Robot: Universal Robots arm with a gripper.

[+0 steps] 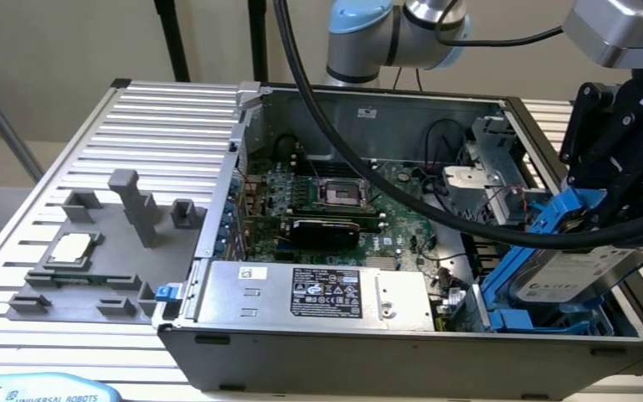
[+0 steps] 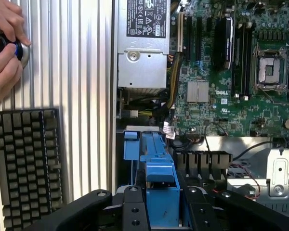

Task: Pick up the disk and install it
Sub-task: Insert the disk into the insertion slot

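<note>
The disk (image 1: 576, 272), a silver-grey drive with a white label in a bright blue carrier, hangs tilted over the front corner of the open computer case (image 1: 411, 356) at the exterior view's right. My gripper (image 1: 603, 219) is shut on the disk's upper end, black fingers on either side of the carrier. The disk's lower end sits in or just above a bay with blue plastic parts (image 1: 528, 320); whether it touches them I cannot tell. In the wrist view the blue carrier (image 2: 160, 180) runs out from between my black fingers (image 2: 134, 207), with my gripper (image 2: 163, 214) clamped on it.
A silver power supply box (image 1: 321, 293) with a black label lies beside the bay, the motherboard (image 1: 344, 201) behind it. Thick black cables (image 1: 411, 197) cross the case. A grey fixture (image 1: 87, 268) holds a small square chip. A keyboard (image 2: 26, 163) and a person's hands (image 2: 4, 48) lie outside the case.
</note>
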